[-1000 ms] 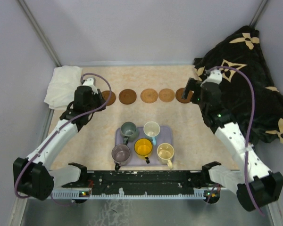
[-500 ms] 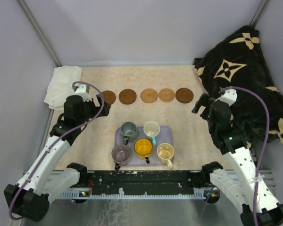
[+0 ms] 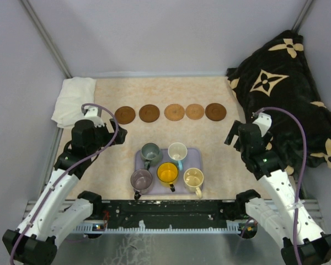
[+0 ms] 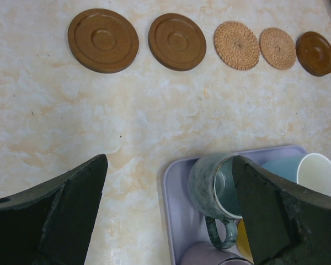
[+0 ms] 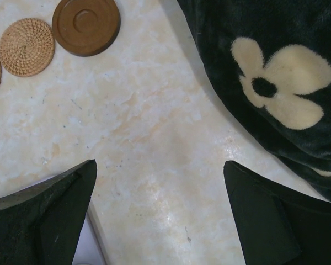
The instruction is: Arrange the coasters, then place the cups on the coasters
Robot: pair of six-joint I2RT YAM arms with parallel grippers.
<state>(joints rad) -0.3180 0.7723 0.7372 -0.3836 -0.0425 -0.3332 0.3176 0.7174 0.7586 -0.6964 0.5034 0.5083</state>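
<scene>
Left gripper (image 4: 170, 163): jaws wide apart, holding nothing, touching nothing. It hangs over the worktop (image 3: 215, 144) at 10 o'clock of the lavender tray (image 3: 195, 157).

Right gripper (image 5: 159, 165): equally wide, empty, at 2 o'clock of the tray, beside the dark blanket (image 3: 287, 83).

Five coasters (image 3: 175, 112) lie in a row at 12 o'clock of the tray, apart from each other.

All five cups (image 3: 167, 173) stand on the tray, none on a coaster.
</scene>
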